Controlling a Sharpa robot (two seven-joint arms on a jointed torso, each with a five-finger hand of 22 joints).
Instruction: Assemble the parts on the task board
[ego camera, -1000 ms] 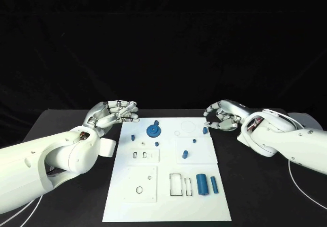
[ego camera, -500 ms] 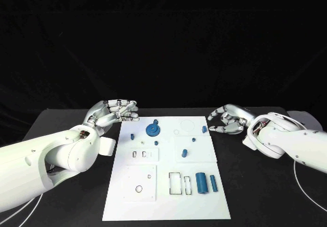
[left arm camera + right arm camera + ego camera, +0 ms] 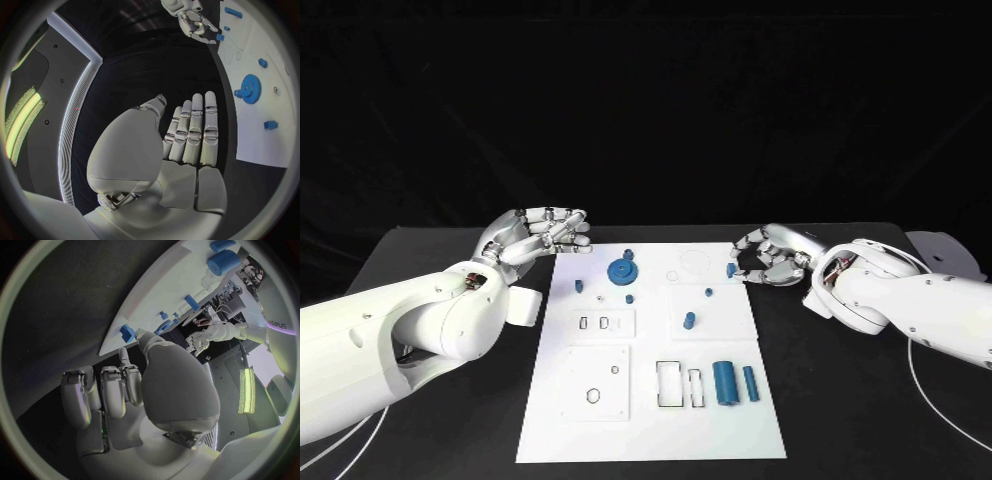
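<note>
Parts lie spread over the task board (image 3: 733, 420) mid-worktop: nearest, two blue cylinders (image 3: 727, 383) beside slots; farther off, a blue gear (image 3: 623, 270). At the far right edge the right hand (image 3: 764, 260) has swung back in from the worktop, its empty fingers curled just beside a small blue peg (image 3: 731, 270), seemingly about to grasp it. The left hand (image 3: 538, 236) stays partly open, holding nothing, at the far left corner.

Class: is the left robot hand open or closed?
Open: the left robot hand shows straight, extended fingers holding nothing, beside the white board.
</note>
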